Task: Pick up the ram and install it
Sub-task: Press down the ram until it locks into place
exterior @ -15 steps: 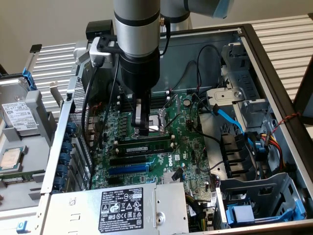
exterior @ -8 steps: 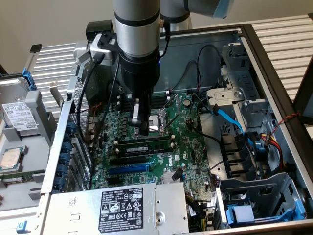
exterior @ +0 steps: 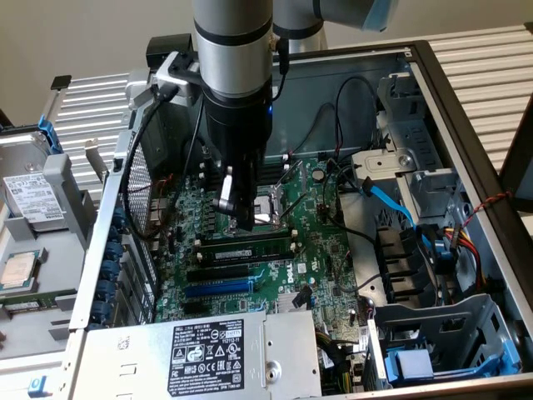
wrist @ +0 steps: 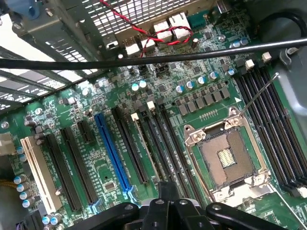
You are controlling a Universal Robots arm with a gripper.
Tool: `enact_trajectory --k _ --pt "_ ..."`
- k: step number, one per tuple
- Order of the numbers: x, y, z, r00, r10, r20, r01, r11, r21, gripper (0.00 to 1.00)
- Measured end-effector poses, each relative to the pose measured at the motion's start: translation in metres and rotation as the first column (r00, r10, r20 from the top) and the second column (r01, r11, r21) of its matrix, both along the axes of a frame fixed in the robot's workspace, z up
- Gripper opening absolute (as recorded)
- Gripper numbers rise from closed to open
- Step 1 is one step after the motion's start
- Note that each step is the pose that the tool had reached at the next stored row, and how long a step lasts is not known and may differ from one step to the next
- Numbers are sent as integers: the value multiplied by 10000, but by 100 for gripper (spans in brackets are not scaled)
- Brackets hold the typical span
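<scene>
The arm's smooth grey metal column reaches down into an open computer case (exterior: 466, 133) of bare sheet steel. Its black pincer (exterior: 236, 223) hangs low over the green circuit board (exterior: 333, 250), fingers clenched together, with nothing visibly between them. Just below it, toward the near side of the exterior view, the ram (exterior: 246, 248) lies as a long, thin green strip with dark chips in a memory slot, touching the board's slot rails beside the square metal-framed processor socket (wrist: 225, 160). In the wrist view, long black slots (wrist: 165, 148) run in parallel ridges next to a glossy blue expansion slot (wrist: 112, 151) and a cream one (wrist: 38, 175). A twisted red wire (wrist: 144, 28) loops over a perforated steel grille.
</scene>
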State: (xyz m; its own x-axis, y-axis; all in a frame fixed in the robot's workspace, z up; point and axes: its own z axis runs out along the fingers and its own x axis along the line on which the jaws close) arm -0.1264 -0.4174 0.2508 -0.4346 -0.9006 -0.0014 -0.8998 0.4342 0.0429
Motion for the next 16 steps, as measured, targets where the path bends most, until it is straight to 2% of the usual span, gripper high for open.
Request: enact_trajectory --k 3,7,16 --pt "0 0 0 9989 -461 0 461 9989 0 11" --pt "0 0 0 9947 -1028 0 1028 9947 0 11" --pt "0 0 0 9779 -2090 0 2090 9779 -7 11"
